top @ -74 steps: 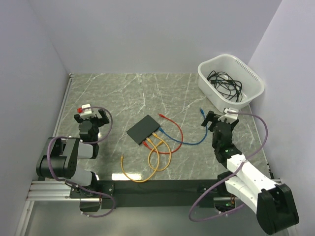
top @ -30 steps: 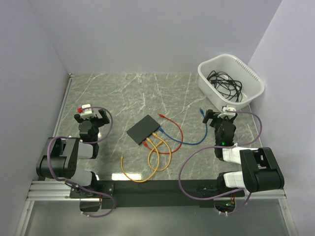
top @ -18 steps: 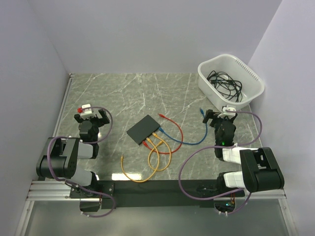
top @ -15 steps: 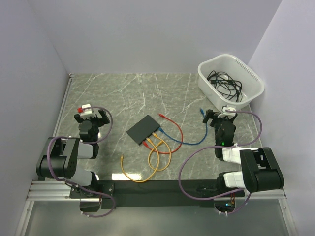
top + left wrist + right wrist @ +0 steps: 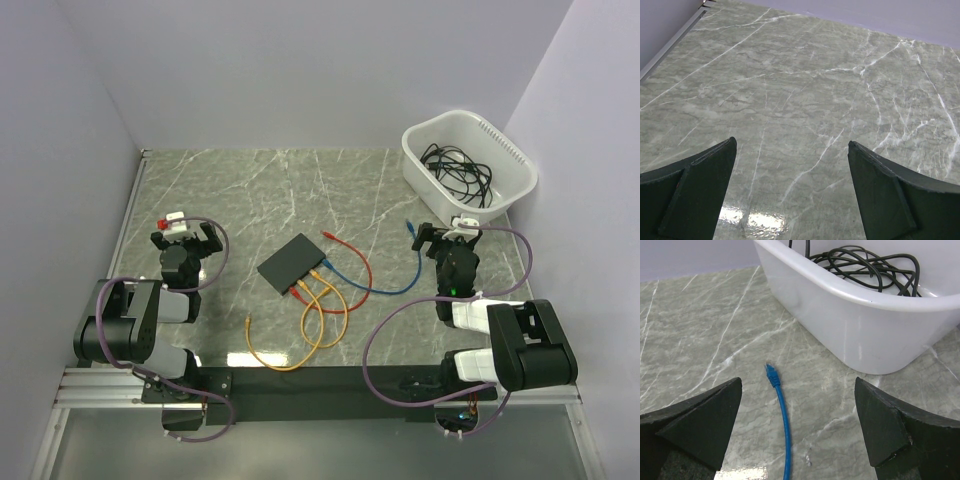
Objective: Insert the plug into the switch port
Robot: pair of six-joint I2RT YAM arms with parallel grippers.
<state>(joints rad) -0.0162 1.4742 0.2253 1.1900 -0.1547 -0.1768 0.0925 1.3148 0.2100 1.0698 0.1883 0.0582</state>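
The flat black switch (image 5: 290,263) lies mid-table with red, blue and orange cables at its near right edge. The blue cable (image 5: 385,290) runs right and ends in a free blue plug (image 5: 409,226); the plug also shows in the right wrist view (image 5: 771,375), lying on the marble. My right gripper (image 5: 441,238) is open and empty, just right of that plug; its jaws stand wide apart (image 5: 797,440). My left gripper (image 5: 183,238) is open and empty at the table's left, over bare marble (image 5: 790,195). A red cable (image 5: 352,252) and orange cables (image 5: 320,315) have loose ends.
A white plastic tub (image 5: 468,170) holding black cables stands at the back right, close beyond my right gripper; it fills the top of the right wrist view (image 5: 860,325). Walls close the table on left, back and right.
The right arm folded back toward its base since 2.5 s ago, the gripper staying near the blue plug. Nothing has moved in the last second.
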